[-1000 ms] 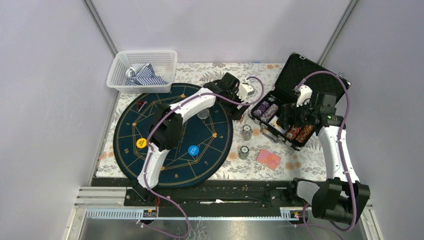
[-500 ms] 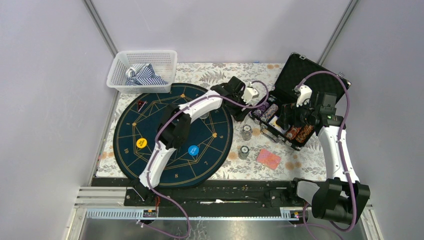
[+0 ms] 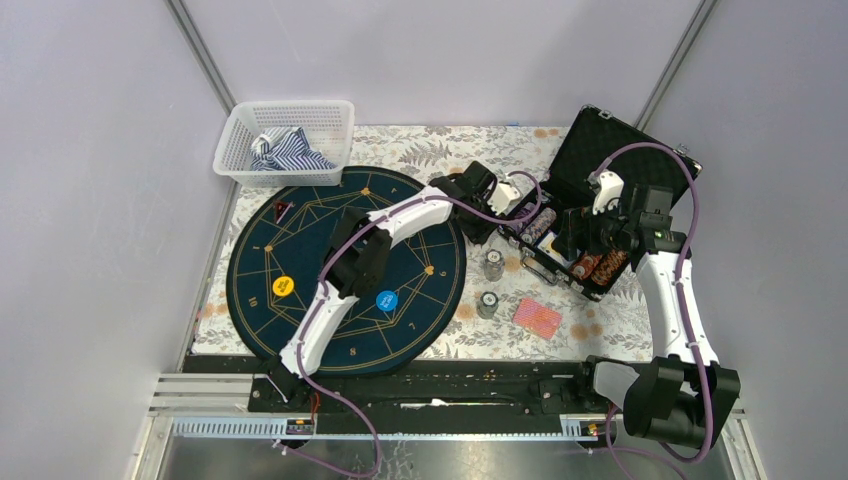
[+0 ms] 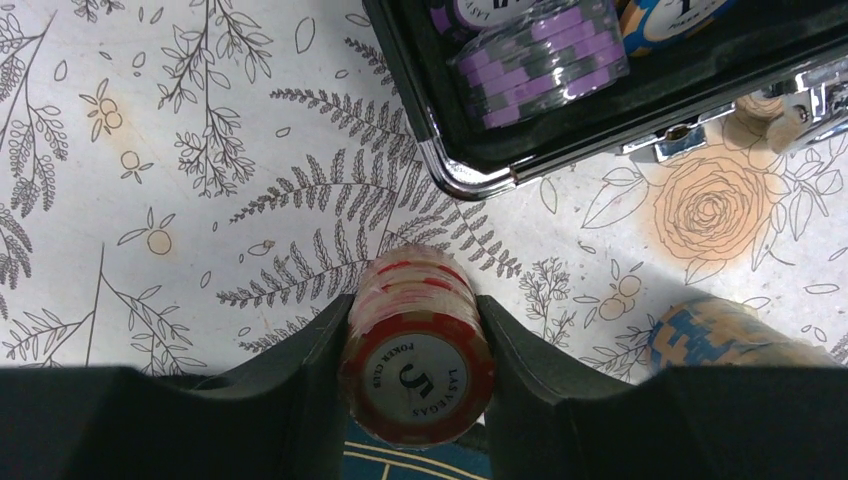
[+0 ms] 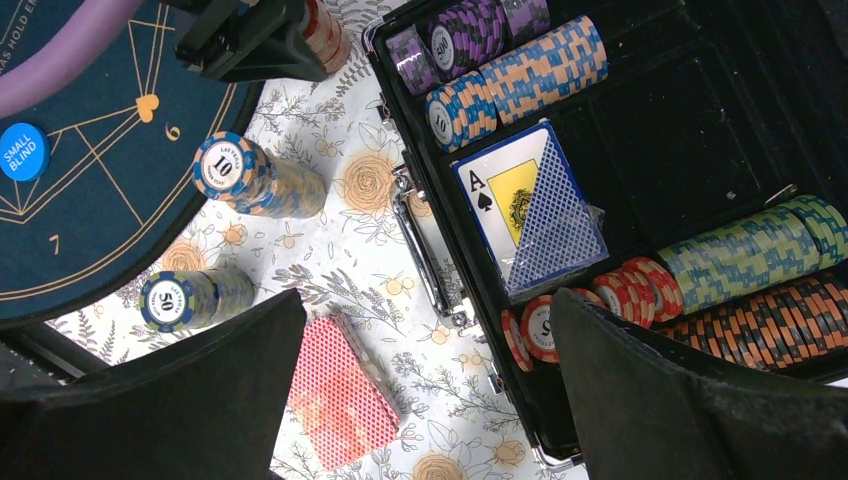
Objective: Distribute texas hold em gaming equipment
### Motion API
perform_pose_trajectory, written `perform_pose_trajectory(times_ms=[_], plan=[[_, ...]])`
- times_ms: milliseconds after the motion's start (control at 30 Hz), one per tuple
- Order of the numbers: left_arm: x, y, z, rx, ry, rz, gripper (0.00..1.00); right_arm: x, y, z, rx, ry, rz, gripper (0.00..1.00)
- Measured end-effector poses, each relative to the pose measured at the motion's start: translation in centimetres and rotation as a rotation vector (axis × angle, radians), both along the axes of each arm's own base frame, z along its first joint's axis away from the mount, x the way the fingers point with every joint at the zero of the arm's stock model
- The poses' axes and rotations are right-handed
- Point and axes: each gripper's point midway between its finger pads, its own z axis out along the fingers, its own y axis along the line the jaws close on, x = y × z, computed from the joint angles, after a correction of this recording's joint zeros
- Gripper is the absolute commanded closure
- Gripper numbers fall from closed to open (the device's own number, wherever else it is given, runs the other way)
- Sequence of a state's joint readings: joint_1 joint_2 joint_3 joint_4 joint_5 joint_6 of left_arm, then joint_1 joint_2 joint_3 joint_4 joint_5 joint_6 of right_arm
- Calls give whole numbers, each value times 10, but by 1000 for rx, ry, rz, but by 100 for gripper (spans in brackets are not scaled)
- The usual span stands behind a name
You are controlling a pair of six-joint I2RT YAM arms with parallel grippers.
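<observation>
While the right pincer [image 5: 425, 310] hangs spread wide above the black case [image 5: 650, 130], the left pincer [image 4: 415, 300] is clenched on a red poker chip stack [image 4: 415, 375], one finger against each side, over the floral table [image 4: 200, 150] just beside the case's corner.

light: bright, even, from above; shadows: soft, faint; glare: chrome case rim [image 4: 455, 172]; focus: sharp overall
</observation>
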State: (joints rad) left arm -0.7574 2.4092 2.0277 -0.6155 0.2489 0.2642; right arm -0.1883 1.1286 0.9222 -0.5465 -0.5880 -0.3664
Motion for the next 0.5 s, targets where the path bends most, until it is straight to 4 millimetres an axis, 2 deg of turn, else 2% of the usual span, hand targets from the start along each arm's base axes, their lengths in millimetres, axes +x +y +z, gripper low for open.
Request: perform_pose_trajectory(times_ms=[333,400,500], plan=[[1,0,0,3,-9,3,96,-1,0,-2,2,8,0,0],[1,0,1,5,-7,4,100,-1,0,-2,2,8,0,0],[-1,3,2,16,2,7,100,-1,0,-2,2,8,0,0]])
